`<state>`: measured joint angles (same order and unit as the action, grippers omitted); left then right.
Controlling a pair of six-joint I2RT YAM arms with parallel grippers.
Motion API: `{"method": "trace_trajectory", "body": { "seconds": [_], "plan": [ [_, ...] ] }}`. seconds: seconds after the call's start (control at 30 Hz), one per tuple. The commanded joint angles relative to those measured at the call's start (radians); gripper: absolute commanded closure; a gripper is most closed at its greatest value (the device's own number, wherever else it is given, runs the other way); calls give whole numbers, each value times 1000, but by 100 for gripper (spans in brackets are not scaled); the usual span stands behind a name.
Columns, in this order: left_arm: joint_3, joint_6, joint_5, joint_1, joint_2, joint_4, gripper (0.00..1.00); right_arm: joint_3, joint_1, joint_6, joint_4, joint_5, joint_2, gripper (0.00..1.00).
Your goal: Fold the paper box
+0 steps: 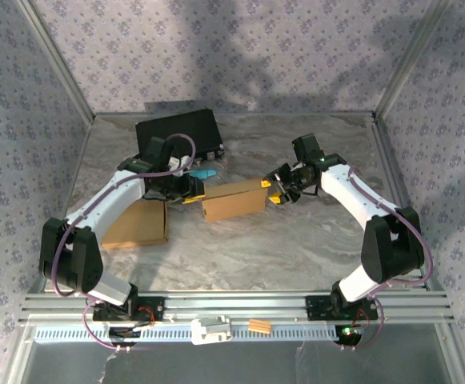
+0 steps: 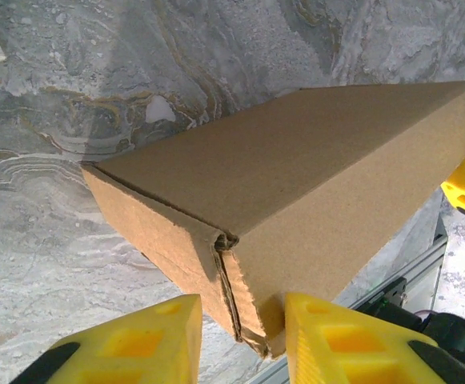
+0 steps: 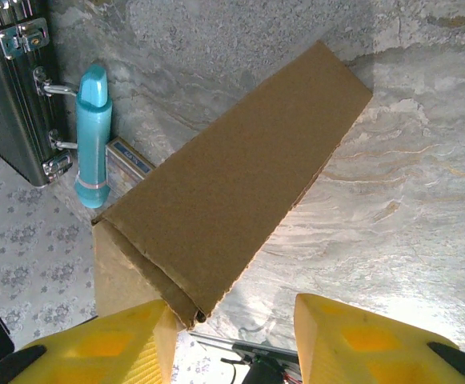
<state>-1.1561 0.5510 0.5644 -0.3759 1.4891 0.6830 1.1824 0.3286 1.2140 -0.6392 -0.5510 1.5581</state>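
evidently the paper box (image 1: 234,200) is laid on the tabletop (image 1: 296,248), its long axis stretched between the left end effector (image 1: 192,192) and the right end effector (image 1: 278,193), each met at one end. the box's right end is straddled loosely by the right one, released; whether the left is clenched on it cannot be told. no writing can be read.
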Motion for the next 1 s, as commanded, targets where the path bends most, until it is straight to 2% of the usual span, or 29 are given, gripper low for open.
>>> {"method": "trace_trajectory", "body": {
  "seconds": [0.0,0.33,0.6,0.77,0.97],
  "plan": [
    [17,-3,5,-6,7,1,72,-15,-11,-12,-86,56,28,57],
    [64,-26,-7,-23,8,1,80,-18,-11,-13,-97,64,33,56],
    [50,-43,-32,-51,-13,13,80,41,-11,-64,-138,75,25,56],
    [45,-52,-78,-130,-77,36,79,82,-23,-203,-261,77,-32,58],
    [187,4,-147,-244,-219,-13,77,-23,-54,-350,-360,40,-174,57]
  ]
}}
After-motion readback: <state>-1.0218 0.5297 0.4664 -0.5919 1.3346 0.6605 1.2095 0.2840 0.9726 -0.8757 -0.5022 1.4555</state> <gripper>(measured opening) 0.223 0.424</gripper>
